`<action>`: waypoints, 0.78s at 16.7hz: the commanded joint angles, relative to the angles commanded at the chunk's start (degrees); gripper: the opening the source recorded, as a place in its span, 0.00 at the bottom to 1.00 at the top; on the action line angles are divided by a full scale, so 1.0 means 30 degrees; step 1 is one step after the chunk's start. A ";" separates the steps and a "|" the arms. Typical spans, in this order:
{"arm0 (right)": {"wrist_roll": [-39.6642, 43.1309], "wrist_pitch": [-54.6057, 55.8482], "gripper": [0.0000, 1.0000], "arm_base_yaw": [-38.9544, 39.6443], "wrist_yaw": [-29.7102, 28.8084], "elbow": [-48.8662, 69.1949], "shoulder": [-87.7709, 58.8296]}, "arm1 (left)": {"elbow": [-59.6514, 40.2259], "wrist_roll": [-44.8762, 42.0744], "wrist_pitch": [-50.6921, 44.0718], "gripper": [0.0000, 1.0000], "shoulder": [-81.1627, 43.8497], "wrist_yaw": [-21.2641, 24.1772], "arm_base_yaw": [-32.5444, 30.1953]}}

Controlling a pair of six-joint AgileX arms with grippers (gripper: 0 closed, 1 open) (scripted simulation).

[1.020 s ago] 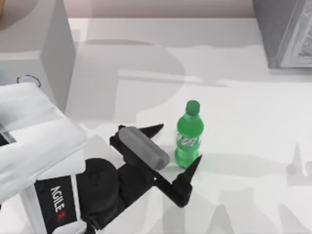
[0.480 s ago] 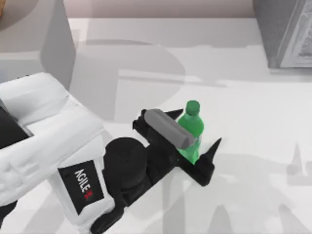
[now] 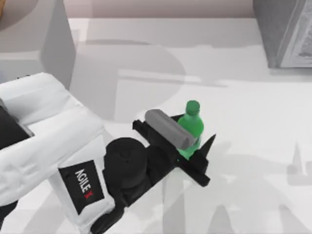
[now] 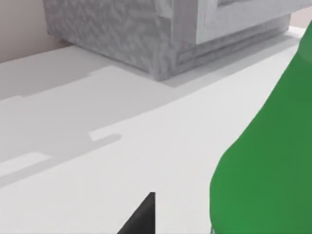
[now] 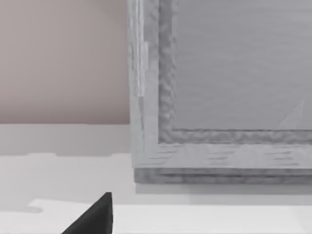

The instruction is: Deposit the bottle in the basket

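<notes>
A small green bottle (image 3: 192, 117) stands upright on the white table, a little right of centre. My left gripper (image 3: 194, 132) has come in from the left and straddles its body, open, with one black finger (image 3: 207, 148) on the bottle's right side and the other hidden under the grey wrist block (image 3: 168, 129). In the left wrist view the bottle (image 4: 268, 165) looms close, with a gap between it and a finger (image 4: 141, 217). A tan sliver of the basket (image 3: 1, 10) shows at the far left corner. My right gripper (image 5: 95, 217) is parked, facing a grey cabinet.
A grey block (image 3: 34, 44) stands at the back left, under the basket's sliver. A grey textured cabinet (image 3: 285, 31) occupies the back right corner, also visible as the cabinet (image 4: 146, 39). White table surface (image 3: 253, 146) lies to the right of the bottle.
My left arm moved right and forward until its fingers came around the bottle. In the last half second the fingers narrowed slightly toward it. The bottle has not moved.
</notes>
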State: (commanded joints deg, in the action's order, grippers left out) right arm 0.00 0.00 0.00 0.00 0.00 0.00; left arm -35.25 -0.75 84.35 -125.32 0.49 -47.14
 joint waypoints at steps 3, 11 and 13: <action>0.0000 0.0000 1.00 0.0000 0.0000 0.0000 0.0000 | 0.0000 0.0000 0.0000 0.32 0.0000 0.0000 0.0000; 0.0000 0.0000 1.00 0.0000 0.0000 0.0000 0.0000 | 0.0000 0.0000 0.0000 0.00 0.0000 0.0000 0.0000; 0.0000 0.0000 1.00 0.0000 0.0000 0.0000 0.0000 | 0.0000 0.0000 0.0000 0.00 0.0000 0.0000 0.0000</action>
State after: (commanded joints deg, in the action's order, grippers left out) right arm 0.00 0.00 0.00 0.00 0.00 0.00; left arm -35.25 -0.75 84.35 -125.32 0.49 -47.14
